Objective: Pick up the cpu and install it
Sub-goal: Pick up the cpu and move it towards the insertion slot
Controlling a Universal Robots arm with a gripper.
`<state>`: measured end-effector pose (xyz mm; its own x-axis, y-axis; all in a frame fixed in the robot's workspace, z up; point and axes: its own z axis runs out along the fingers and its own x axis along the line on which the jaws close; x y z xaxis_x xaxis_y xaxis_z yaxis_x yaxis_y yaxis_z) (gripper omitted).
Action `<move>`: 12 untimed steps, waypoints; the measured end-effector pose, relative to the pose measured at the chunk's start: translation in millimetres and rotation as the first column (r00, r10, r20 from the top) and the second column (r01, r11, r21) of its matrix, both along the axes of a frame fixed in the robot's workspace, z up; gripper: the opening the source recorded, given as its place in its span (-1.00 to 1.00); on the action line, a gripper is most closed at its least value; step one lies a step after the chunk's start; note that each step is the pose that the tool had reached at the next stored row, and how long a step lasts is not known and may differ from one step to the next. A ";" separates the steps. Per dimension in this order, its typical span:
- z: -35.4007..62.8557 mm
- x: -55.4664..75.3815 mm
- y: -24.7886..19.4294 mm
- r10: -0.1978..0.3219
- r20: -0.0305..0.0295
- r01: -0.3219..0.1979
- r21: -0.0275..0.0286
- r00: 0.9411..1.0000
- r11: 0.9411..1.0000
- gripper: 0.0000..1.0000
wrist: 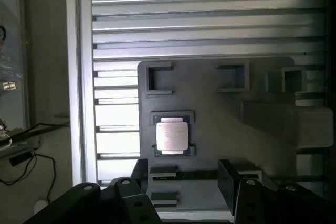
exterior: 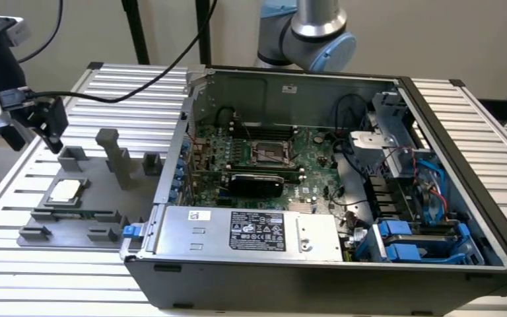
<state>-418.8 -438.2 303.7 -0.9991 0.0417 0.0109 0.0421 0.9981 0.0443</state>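
The cpu (exterior: 65,191) is a small flat square chip with a silvery top, lying in a recess of the grey fixture plate (exterior: 95,208) on the exterior view's left. My black gripper (exterior: 53,135) hangs above the plate's far end, apart from the chip. In the wrist view the cpu (wrist: 172,136) lies flat in its holder, and the gripper (wrist: 184,198) stands open with its dark fingers (wrist: 131,200) spread wide and nothing between them. The empty processor socket (exterior: 269,153) sits on the green motherboard inside the open computer case (exterior: 324,264).
Upright grey fixture blocks (exterior: 113,155) rise from the plate near the chip. A long black card (exterior: 253,181) lies across the motherboard below the socket. The power supply (exterior: 245,231), cables and blue drive brackets (exterior: 412,241) crowd the case. A ribbed metal table (exterior: 60,277) surrounds everything.
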 end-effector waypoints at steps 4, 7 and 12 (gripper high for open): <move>-7.3 -0.8 0.0 0.000 0.000 0.000 0.000 1.000 1.000 0.30; -12.7 -1.0 0.0 0.000 0.000 0.000 0.000 1.000 1.000 0.30; -22.0 -1.2 0.0 0.000 0.000 0.000 0.000 1.000 1.000 0.30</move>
<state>-420.0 -438.2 281.7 -0.9991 0.0415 0.0108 0.0420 0.9981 0.0444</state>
